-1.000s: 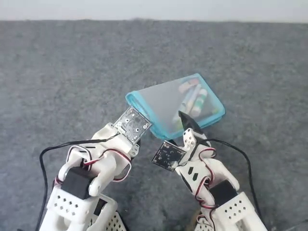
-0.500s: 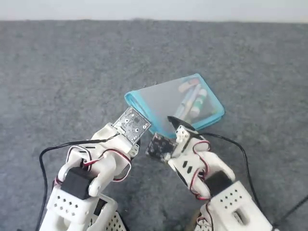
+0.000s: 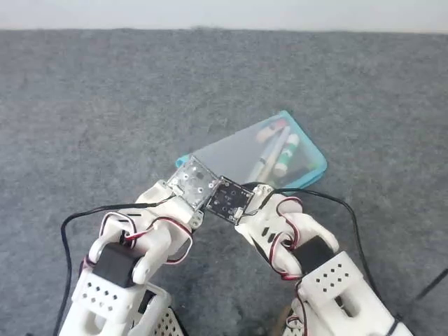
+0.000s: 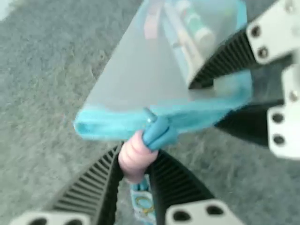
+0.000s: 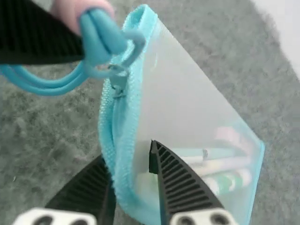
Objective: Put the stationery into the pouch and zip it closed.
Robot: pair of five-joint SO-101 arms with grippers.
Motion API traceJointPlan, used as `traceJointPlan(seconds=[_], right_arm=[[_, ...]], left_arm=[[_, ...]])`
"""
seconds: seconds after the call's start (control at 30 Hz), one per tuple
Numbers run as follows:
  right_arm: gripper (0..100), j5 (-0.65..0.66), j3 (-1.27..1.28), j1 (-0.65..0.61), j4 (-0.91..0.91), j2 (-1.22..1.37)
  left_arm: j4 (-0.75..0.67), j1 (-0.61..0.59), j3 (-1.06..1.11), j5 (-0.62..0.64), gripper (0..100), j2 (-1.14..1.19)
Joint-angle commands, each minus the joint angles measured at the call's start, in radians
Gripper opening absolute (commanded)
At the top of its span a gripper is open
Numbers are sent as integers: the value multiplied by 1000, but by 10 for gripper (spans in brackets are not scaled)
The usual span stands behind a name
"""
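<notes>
left gripper: jaws pinched tight on the pink bead at the end of the blue pull cord. The cord runs from the bead up to the zipper slider. The slider sits on the teal zipper edge of the pouch, between the free corner and the spot the other arm grips.

right gripper: clamped across that same zipper edge. One ribbed finger lies on the frosted face, the other under the teal band. From its wrist view the slider is up ahead with the cord looped off to the side, and the left arm's black finger is on the bead.

Can't tell how much of the zipper is actually meshed. The teeth between the slider and the right jaws look drawn together, but the band is bunched there.

From the high view, both wrists meet at the pouch's near edge, and the two wrist boards sit side by side, touching or nearly so, covering the jaws. The pouch angles away from the arms toward the far right. Its far end is on the grey mat.

pens are inside the pouch, bunched toward the far end and reaching close to the zipper. They are visible through the frosted face, with white barrels and green and pink bands. The exact count isn't readable.

A black cable loops off the left arm's side onto the mat.
</notes>
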Motion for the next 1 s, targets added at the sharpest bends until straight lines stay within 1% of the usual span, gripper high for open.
traceJointPlan(seconds=[0.0, 0.1, 0.2, 0.27, 0.37, 0.47, 0.63, 0.73, 0.83, 0.97], right_arm=[[7, -15, -60, -4, 68, -42], [7, -14, -58, -4, 148, -125], [7, -14, -58, -4, 228, -220], [7, -11, -58, -5, 280, -277], [7, 48, -58, -7, 358, -335], [7, 74, -58, -8, 430, -371], [7, 78, -58, -4, 450, -383], [7, 80, -58, -1, 455, -381], [7, 104, -61, 38, 455, -381], [7, 135, -58, 113, 456, -381]], left_arm=[[-97, -49, 33, 12, 12, -21], [-187, -144, 90, 12, 12, -20], [-270, -207, 131, 12, 12, -14], [-305, -224, 156, 12, 12, -14], [-342, -230, 188, 12, 12, -14], [-368, -230, 214, 9, 12, -17], [-387, -233, 234, 8, 12, -15], [-402, -288, 236, 8, 12, -14], [-448, -350, 251, 8, 12, -12], [-471, -371, 266, 8, 12, -12]])
